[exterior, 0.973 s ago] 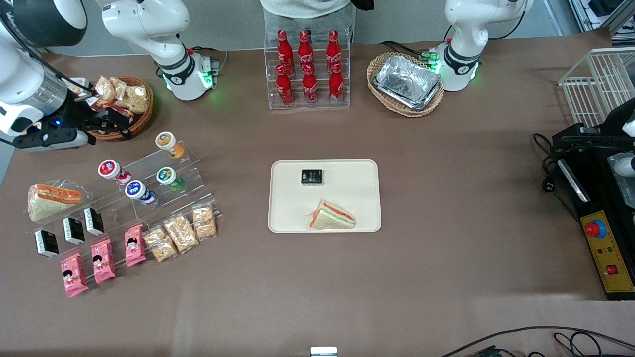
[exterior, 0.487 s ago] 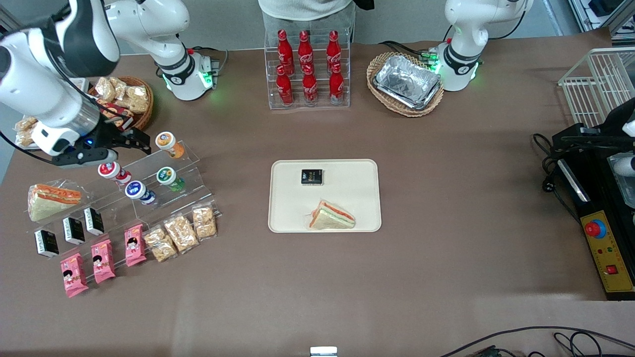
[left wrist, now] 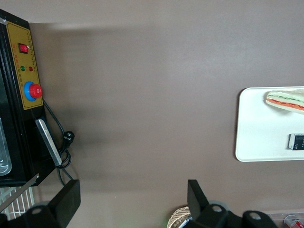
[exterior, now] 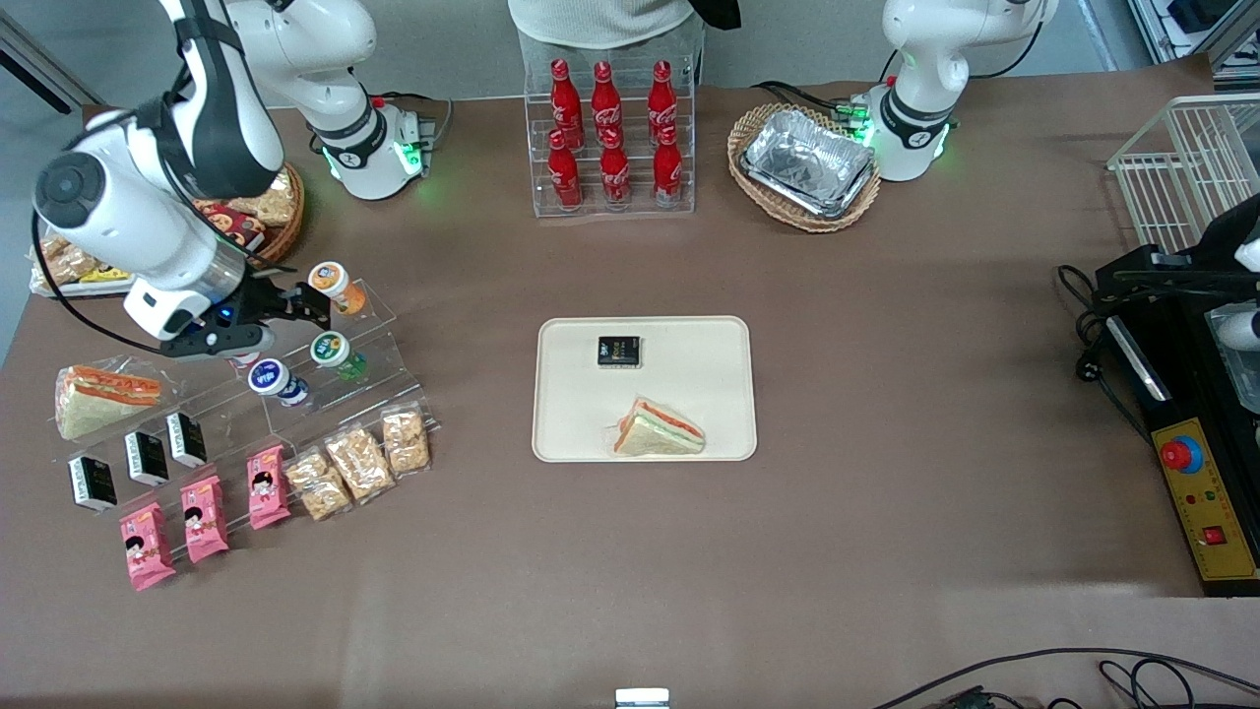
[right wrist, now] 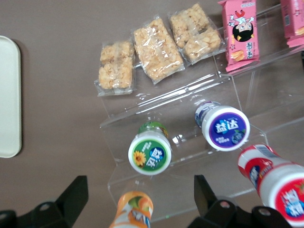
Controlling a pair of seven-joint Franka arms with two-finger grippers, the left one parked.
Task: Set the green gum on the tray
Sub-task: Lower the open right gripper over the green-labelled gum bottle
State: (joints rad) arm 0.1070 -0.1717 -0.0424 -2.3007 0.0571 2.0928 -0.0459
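Note:
The green gum [exterior: 333, 351] lies on a clear stepped acrylic stand [exterior: 379, 340] toward the working arm's end of the table. Its green-rimmed lid [right wrist: 149, 153] faces the wrist camera. My gripper [exterior: 309, 306] hovers above the stand, open and empty, between the orange-lidded bottle [exterior: 330, 281] and the green gum. In the right wrist view the gripper [right wrist: 140, 184] spans the orange bottle [right wrist: 133, 210], with the green gum just past the fingertips. The cream tray [exterior: 689, 394] lies mid-table, holding a sandwich [exterior: 658, 431] and a small black pack [exterior: 618, 351].
A blue-lidded bottle [right wrist: 222, 127] and a red-lidded bottle [right wrist: 278, 183] sit beside the green gum. Snack bags [exterior: 359, 463], pink packs [exterior: 202, 517], black packs [exterior: 146, 456] and a sandwich [exterior: 103, 394] lie nearer the front camera. A cola rack [exterior: 610, 138] and a foil tray [exterior: 809, 162] stand farther away.
My arm has swung from beside the wicker snack basket toward the table's middle and now hovers over the gum stand. The red-lidded bottle is now mostly hidden under the gripper in the front view.

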